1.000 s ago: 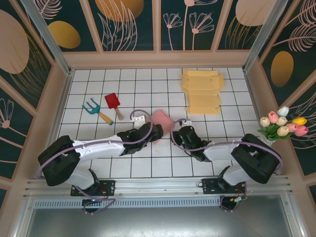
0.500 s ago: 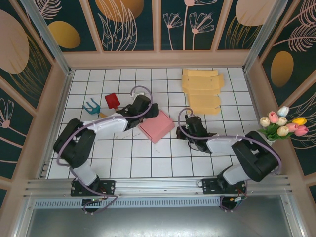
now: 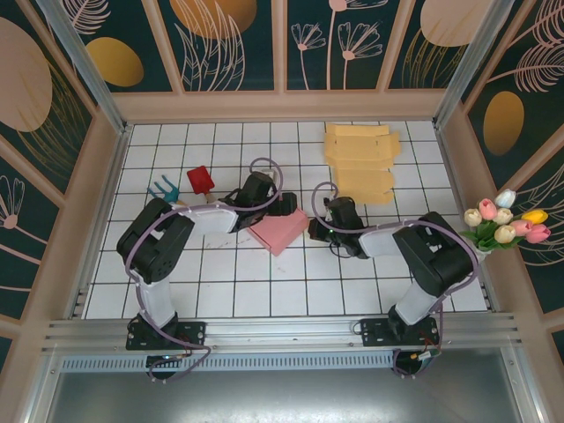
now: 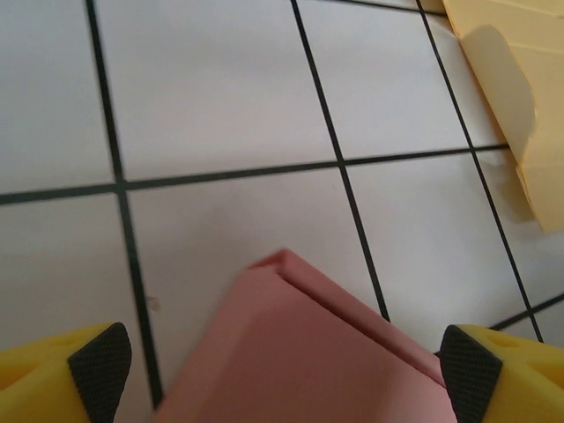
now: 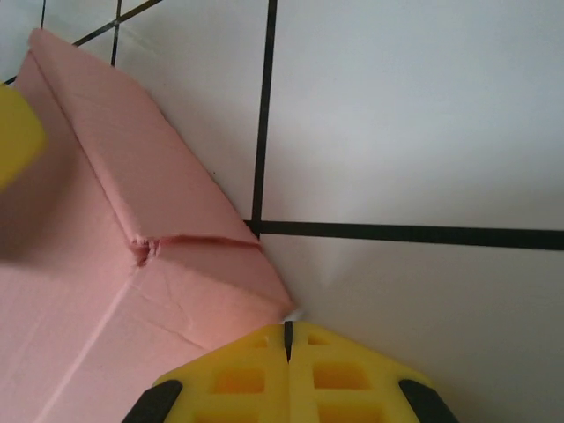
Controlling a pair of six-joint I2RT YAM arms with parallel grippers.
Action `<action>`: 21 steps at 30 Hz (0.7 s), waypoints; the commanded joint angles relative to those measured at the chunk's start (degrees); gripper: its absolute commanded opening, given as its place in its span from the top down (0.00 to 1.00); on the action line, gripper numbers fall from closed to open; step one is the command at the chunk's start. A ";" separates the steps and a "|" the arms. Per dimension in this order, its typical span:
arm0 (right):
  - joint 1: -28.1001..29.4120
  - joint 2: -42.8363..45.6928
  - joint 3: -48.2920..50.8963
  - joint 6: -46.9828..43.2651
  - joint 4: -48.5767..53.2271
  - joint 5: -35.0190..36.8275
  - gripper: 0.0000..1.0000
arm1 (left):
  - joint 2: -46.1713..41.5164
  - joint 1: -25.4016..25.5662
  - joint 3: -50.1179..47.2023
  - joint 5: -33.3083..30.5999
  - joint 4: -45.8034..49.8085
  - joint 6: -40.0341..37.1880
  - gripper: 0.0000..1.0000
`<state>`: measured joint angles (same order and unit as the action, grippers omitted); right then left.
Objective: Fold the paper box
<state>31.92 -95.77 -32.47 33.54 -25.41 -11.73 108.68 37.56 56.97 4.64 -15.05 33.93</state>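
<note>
Near the middle of the white tiled table (image 3: 220,282) lies the pink paper box (image 3: 280,231), folded flat and turned corner-on to the grid, with a creased flap along its right edge and a small tear at the fold in the right wrist view (image 5: 88,264). The left gripper (image 3: 284,207) hovers over its far corner, its fingers (image 4: 101,370) spread wide on either side of the box (image 4: 300,361). The right gripper (image 3: 315,231) sits at the right corner, its fingers (image 5: 247,379) pressed together, pinching it. Bare tiles lie open in front of the box; yellow box blanks (image 3: 359,163) lie beyond it to the right, and a red shovel (image 3: 201,181) and teal rake (image 3: 163,189) to the left. Half a second ago the right gripper stood slightly nearer the front; the box has hardly shifted.
</note>
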 commanded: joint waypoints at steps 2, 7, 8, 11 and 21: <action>-0.25 -2.94 -2.00 -0.12 -0.52 -1.53 1.00 | 1.61 1.75 -0.90 5.56 -5.26 1.63 0.08; -0.26 -5.09 -3.35 -0.36 -3.05 -4.13 1.00 | 2.41 7.06 -0.57 6.84 -6.66 3.40 0.09; -0.24 -5.30 -3.54 -0.40 -3.76 -4.77 1.00 | 2.33 8.11 -0.37 7.22 -7.15 3.82 0.09; -0.28 -5.51 -3.65 -0.32 -4.82 -5.76 1.00 | 1.87 8.93 -0.64 9.58 -9.27 6.09 0.09; -0.25 4.77 -0.40 -2.21 3.43 1.79 1.00 | -3.39 5.11 0.09 -7.26 5.53 9.33 0.05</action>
<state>30.89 -95.48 -33.30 33.08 -24.40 -12.16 107.90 43.13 56.69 -1.85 -13.56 40.32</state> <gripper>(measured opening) 0.067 0.943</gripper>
